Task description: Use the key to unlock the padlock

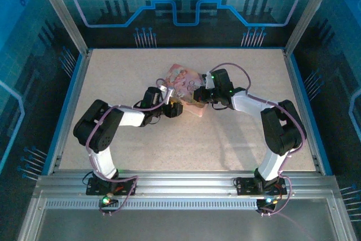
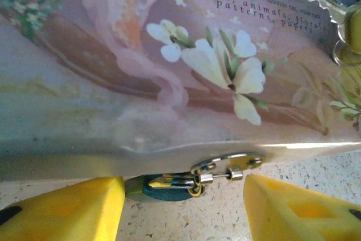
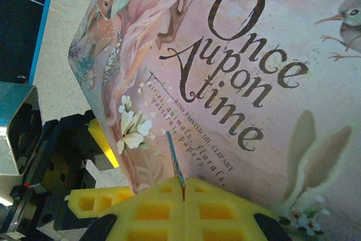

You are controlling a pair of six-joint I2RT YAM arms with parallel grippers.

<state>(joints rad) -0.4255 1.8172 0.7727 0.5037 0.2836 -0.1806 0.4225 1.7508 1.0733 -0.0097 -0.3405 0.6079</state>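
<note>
Left wrist cam: the padlock hangs off the hasp at the front edge of the pink tin. It sits low against the table, lying roughly sideways. Left gripper has its jaws wide, one yellow finger each side of the lock, neither touching it.

Right gripper has its jaws closed on the key. The blade pokes out edge-on over the lid, just below the "Once upon a time" lettering. On the left cam the same key shows its toothed edge at the top-right corner, well apart from the lock.

Handling, my read:
- **Padlock:** small, hard, metal, prob. slick on the painted body. It looks free to swing on the hasp, so it'll likely twist away unless pinched across the flat sides of the body, not the shackle.
- **Key:** thin, stiff, light. It seems gripped near the bow end, so it could pivot in the pads if it meets the keyway off-axis.
- **Keyway:** can't tell which way it faces from here.

Container: tin is shut, lid down, hasp closed w/ the lock through it. Contents not visible. It prob. slides easily on the table if shoved, so a firm left hold on the lock would also steady the box.
</note>
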